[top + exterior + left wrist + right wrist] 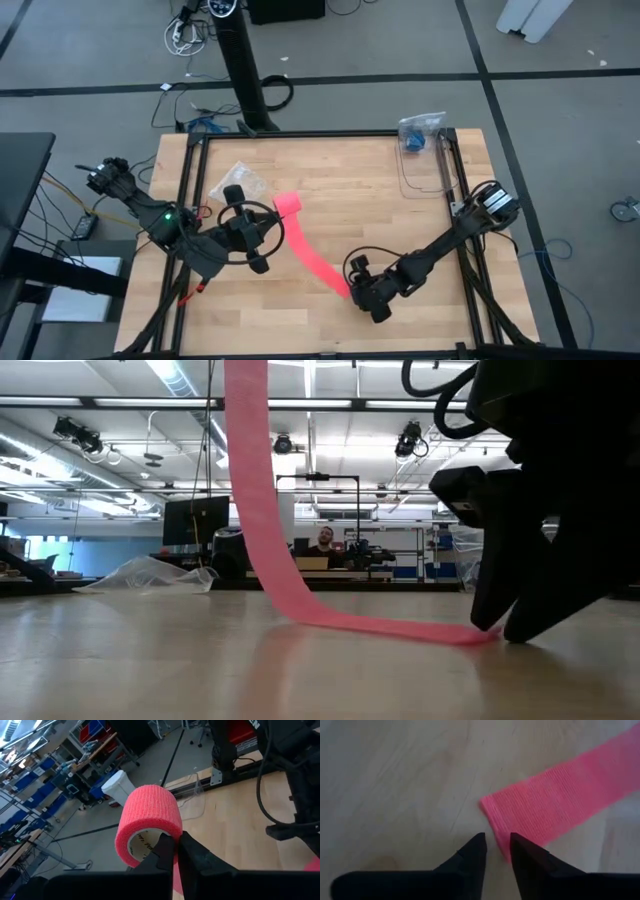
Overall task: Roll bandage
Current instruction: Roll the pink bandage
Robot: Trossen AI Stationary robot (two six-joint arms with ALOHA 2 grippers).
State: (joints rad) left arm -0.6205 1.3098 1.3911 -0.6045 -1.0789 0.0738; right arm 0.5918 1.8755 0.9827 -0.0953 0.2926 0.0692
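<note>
The left end effector (262, 243) is clenching on the wall of the roll of the bandage (300, 240) above the tabletop (360, 180), with dark print showing inside the roll's core but too small to read. The strip is running down to the tabletop, where the right end effector (496, 847) is hovering at its free end, fingers slightly apart and grasping nothing. A transparent plastic container (420, 165) is sitting at the far right corner; its contents cannot be told.

No print can be read; the roll's core (141, 845) carries blurred lettering.
</note>
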